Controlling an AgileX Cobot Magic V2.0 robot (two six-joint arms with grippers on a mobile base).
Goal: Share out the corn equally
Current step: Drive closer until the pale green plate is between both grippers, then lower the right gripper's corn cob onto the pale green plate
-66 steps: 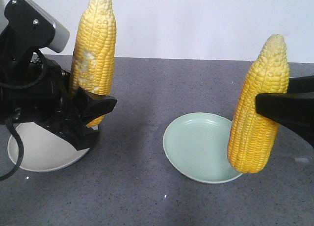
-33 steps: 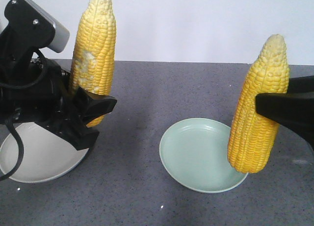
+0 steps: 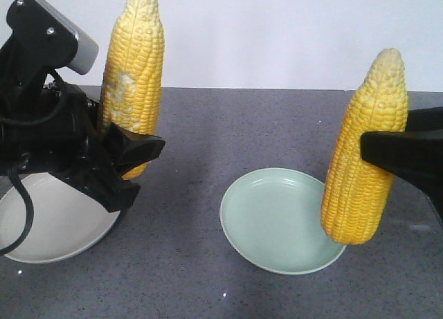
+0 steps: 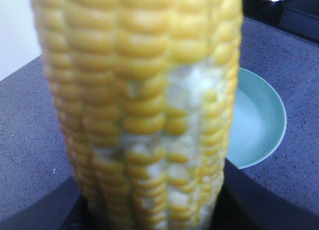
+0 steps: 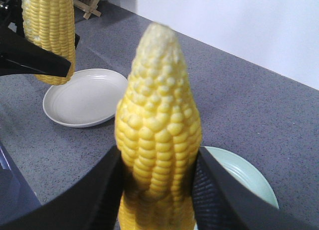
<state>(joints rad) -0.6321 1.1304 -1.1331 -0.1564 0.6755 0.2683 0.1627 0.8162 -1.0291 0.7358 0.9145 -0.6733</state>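
Observation:
Two cobs of corn are held upright in the air. The one with whitish patches (image 3: 131, 84) (image 4: 144, 105) sits in my left gripper (image 3: 128, 149) (image 4: 149, 205), which is shut on its lower part, above the right side of a white plate (image 3: 48, 229). A plain yellow cob (image 3: 367, 153) (image 5: 159, 135) is clamped between the black fingers of my right gripper (image 3: 387, 153) (image 5: 159, 185). Its blunt end hangs over the right rim of a pale green plate (image 3: 277, 222) (image 5: 244, 180). Both plates have nothing on them.
The plates rest on a dark grey speckled counter (image 3: 208, 125) with a white wall behind it. The right wrist view shows the white plate (image 5: 87, 98) and a wooden rack (image 5: 87, 5) at the counter's far end. Dark metal objects (image 4: 279, 0) stand beyond the green plate (image 4: 259, 120).
In the front view both plates and the counter's far edge have slid down, and the plates leftward. The two grippers and their cobs keep the same places in the frame.

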